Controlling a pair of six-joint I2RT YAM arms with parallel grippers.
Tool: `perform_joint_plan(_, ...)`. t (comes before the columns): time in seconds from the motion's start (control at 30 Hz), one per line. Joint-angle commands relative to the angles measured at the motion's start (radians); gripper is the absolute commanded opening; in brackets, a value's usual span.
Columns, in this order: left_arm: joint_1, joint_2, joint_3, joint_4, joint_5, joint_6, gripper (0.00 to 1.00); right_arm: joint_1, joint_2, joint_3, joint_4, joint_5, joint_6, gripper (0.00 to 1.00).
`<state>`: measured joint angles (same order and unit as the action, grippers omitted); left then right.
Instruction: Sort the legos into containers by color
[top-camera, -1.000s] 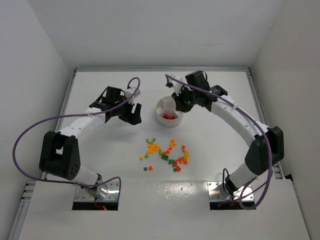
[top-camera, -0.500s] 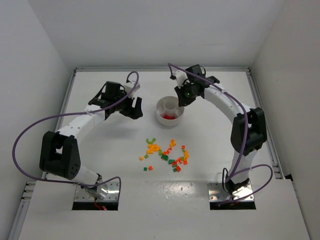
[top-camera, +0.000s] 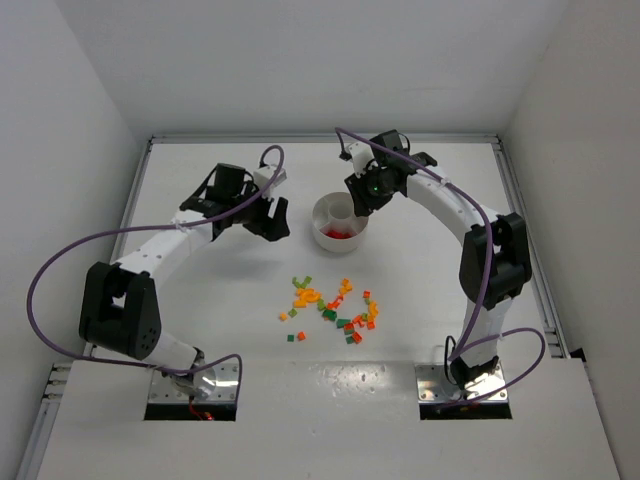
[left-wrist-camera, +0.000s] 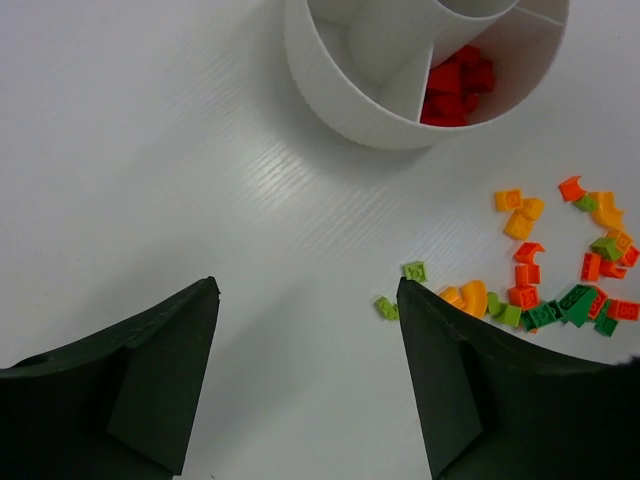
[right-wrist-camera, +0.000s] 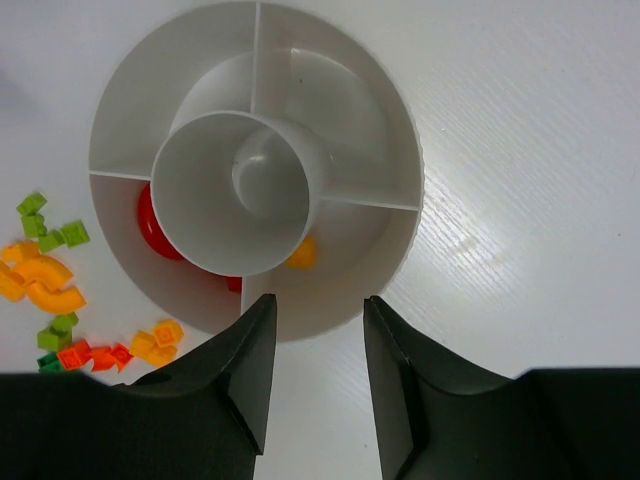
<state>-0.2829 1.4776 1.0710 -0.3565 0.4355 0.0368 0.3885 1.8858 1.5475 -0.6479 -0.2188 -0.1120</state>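
A low round white dish (top-camera: 322, 212) is seen toward the far middle of a white table (top-camera: 200, 300). It is divided into four wedges around a raised round hub (right-wrist-camera: 250, 190).

One wedge, on the side nearest the arms, is filled with a small heap of red legos (left-wrist-camera: 455, 85). In the neighbouring wedge a single orange lego (right-wrist-camera: 302, 252) is seen, partly hidden by the hub. White floor is shown in the two remaining wedges.

A loose scatter of legos (top-camera: 335, 305) in red, orange, yellow and green is spread on the table, near the dish on its near side and apart from it.

The right gripper (right-wrist-camera: 318, 305) is held above the dish's right rim, its fingers parted, with nothing pinched between them. The left gripper (left-wrist-camera: 305, 290) is held over bare table just left of the dish, its fingers spread wide and nothing gripped.
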Motion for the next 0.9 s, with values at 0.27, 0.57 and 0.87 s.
perform_joint_plan(0.27, -0.243, -0.074, -0.126, -0.093, -0.110, 0.268, 0.65, -0.007, -0.093, -0.015, 0.040, 0.013, 0.049, 0.40)
perform_joint_plan(0.57, -0.464, -0.001, -0.146, -0.110, -0.211, 0.269, 0.65, -0.069, -0.122, -0.036, 0.040, 0.013, 0.078, 0.40)
perform_joint_plan(0.87, -0.504, 0.067, -0.137, -0.078, -0.380, 0.135, 0.62, -0.097, -0.160, -0.076, 0.040, 0.004, 0.078, 0.40)
